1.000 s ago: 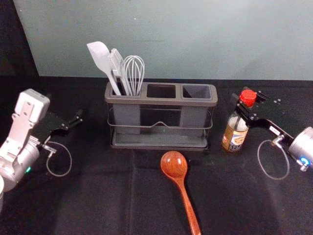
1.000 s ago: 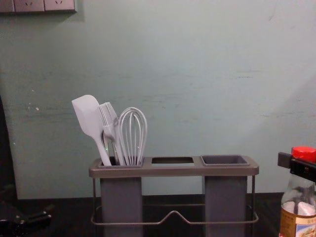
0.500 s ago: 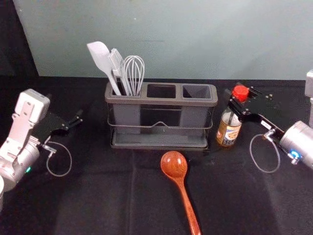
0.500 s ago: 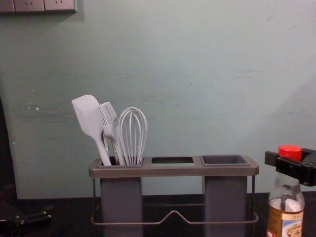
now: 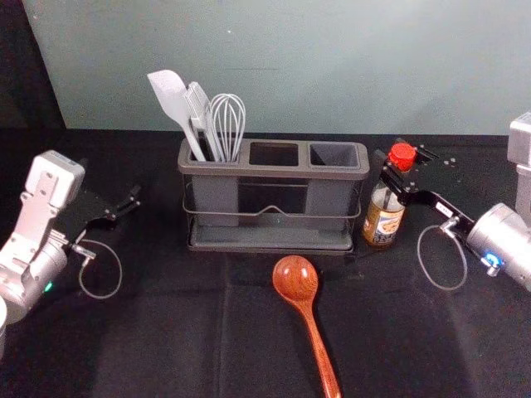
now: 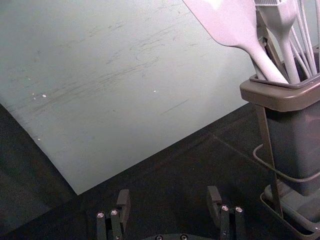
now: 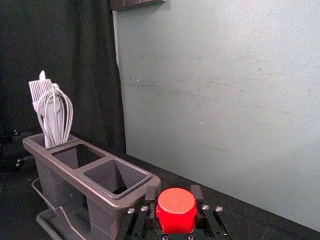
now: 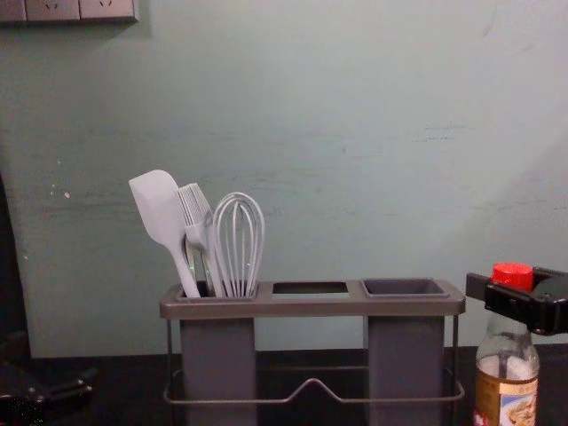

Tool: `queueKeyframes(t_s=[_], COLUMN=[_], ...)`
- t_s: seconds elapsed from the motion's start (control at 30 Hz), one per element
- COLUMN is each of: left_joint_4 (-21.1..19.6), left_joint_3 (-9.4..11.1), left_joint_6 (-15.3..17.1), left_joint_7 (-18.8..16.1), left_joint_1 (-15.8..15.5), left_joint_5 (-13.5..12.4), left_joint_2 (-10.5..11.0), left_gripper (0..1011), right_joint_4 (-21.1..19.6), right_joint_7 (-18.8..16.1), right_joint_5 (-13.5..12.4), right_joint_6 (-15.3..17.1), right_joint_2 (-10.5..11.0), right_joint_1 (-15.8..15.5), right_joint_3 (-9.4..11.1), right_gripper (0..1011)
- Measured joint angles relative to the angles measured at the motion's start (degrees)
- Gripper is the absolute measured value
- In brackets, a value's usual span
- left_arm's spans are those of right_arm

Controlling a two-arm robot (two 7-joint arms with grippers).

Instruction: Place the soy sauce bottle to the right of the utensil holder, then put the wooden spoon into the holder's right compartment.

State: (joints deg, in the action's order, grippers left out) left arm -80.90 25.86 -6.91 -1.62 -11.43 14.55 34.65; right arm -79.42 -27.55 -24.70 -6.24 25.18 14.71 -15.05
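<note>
In the head view my right gripper (image 5: 395,157) is opening around the soy sauce bottle (image 5: 384,220), just below its red cap. The bottle is upright, close to the right end of the utensil holder (image 5: 274,172); whether its base touches the table I cannot tell. In the right wrist view the fingers of the right gripper (image 7: 174,194) flank the cap (image 7: 176,206). The wooden spoon (image 5: 296,280) lies in front of the holder, bowl toward it. My left gripper (image 5: 124,206) is parked at the left; the left wrist view shows the left gripper (image 6: 169,196) open, holding nothing.
A white spatula (image 5: 171,98), a brush (image 5: 199,110) and a whisk (image 5: 226,124) stand in the holder's left compartment. Its right compartment (image 7: 117,177) is open at the top. Behind the black-covered table (image 5: 166,332) rises a pale wall (image 5: 290,66).
The bottle has travelled leftward toward the holder in my right gripper, with less movement over the last half second. Left arm, spoon and holder have stayed put.
</note>
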Motion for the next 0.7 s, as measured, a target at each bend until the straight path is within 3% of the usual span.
queueKeyframes(t_s=[0.27, 0.43, 0.63, 0.7], left_joint_4=[0.00, 0.00, 0.00, 0.00], left_joint_3=[0.00, 0.00, 0.00, 0.00], left_joint_6=[0.00, 0.00, 0.00, 0.00], left_joint_7=[0.00, 0.00, 0.00, 0.00], left_joint_1=[0.00, 0.00, 0.00, 0.00], left_joint_5=[0.00, 0.00, 0.00, 0.00], left_joint_2=[0.00, 0.00, 0.00, 0.00], left_gripper=[1005, 1005, 1005, 1005], right_joint_4=[-3.63, -7.10, -13.74, -15.45], right_joint_7=[0.88, 1.05, 2.19, 2.35], right_joint_5=[-1.43, -2.54, -3.14, -3.08], right_joint_6=[-1.00, -1.25, 2.20, 3.38], right_joint_2=[0.01, 0.64, 2.60, 3.32], right_joint_1=[-1.46, -3.20, -7.24, -8.41], right_joint_3=[2.15, 3.49, 3.94, 3.73], right_gripper=[695, 818, 1000, 1003])
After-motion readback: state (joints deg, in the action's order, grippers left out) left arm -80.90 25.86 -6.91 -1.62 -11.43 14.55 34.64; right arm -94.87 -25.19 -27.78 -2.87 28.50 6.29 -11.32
